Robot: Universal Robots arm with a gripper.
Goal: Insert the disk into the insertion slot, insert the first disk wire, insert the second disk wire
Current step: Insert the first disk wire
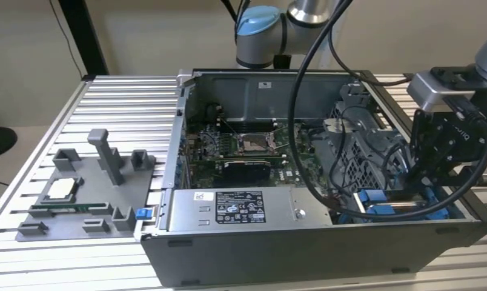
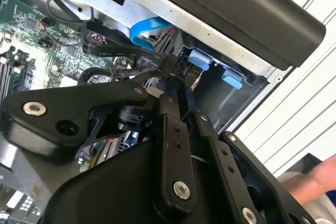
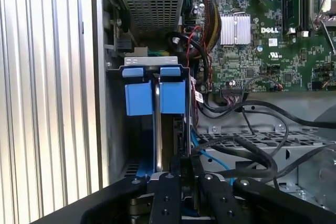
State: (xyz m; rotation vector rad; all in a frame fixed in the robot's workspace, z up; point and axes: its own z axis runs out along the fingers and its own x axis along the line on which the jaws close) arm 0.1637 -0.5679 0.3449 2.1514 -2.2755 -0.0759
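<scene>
The disk (image 3: 156, 129) stands edge-on in its bright blue carrier (image 3: 139, 98), seated inside the insertion slot (image 3: 116, 129) at the case's front corner. In the exterior view that blue carrier (image 1: 389, 209) shows at the exterior view's right, under my gripper (image 1: 417, 194). My gripper (image 3: 184, 174) hangs right over the disk's near end. Its fingers (image 2: 170, 129) run close together to a black wire connector (image 2: 169, 65), and they look shut on it. Black cables (image 2: 105, 51) lead from that connector toward the motherboard.
The open computer case (image 1: 308, 248) lies on a slatted metal table (image 1: 122, 103). A labelled grey power-supply box (image 1: 235, 209) and a perforated cage (image 1: 364, 145) flank the bay. A grey fixture plate (image 1: 82, 200) lies at the exterior view's left. A person's hand (image 2: 315, 182) is near the case.
</scene>
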